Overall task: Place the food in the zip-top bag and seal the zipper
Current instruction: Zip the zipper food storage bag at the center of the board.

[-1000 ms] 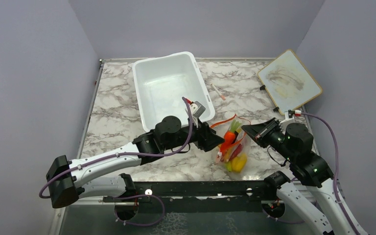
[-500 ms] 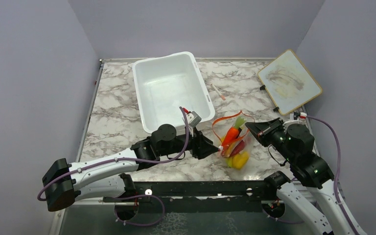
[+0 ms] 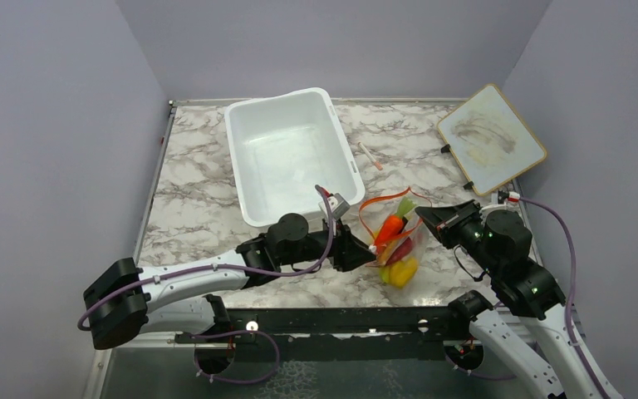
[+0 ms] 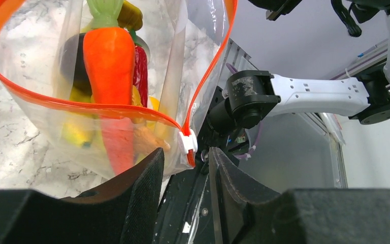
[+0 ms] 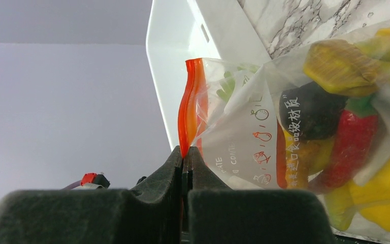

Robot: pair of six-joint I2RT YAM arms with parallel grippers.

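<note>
The clear zip-top bag [image 3: 395, 245] lies between my two grippers with its mouth open. In it are the orange carrot [image 4: 109, 56], a red chili [image 4: 140, 68], a dark round fruit [image 5: 310, 109], a banana [image 5: 340, 63] and a yellow pepper [image 5: 386, 195]. The orange zipper [image 4: 81, 104] loops round the mouth, and its white slider [image 4: 188, 142] sits just ahead of my left gripper's [image 4: 185, 152] fingertips. That gripper [image 3: 371, 249] is open, with nothing between its jaws. My right gripper [image 5: 184, 152] is shut on the zipper's far end [image 5: 189, 101], at the bag's right side [image 3: 422, 214].
A white tub [image 3: 287, 154] stands behind the left arm. A small pen-like stick [image 3: 370, 155] lies to the tub's right. A wood-framed whiteboard [image 3: 490, 137] leans at the back right. The black front rail [image 3: 341, 320] runs just below the bag.
My left gripper has dropped lower toward the bag's near corner, and its jaws have narrowed. The bag has shifted slightly right. The right gripper has kept its hold.
</note>
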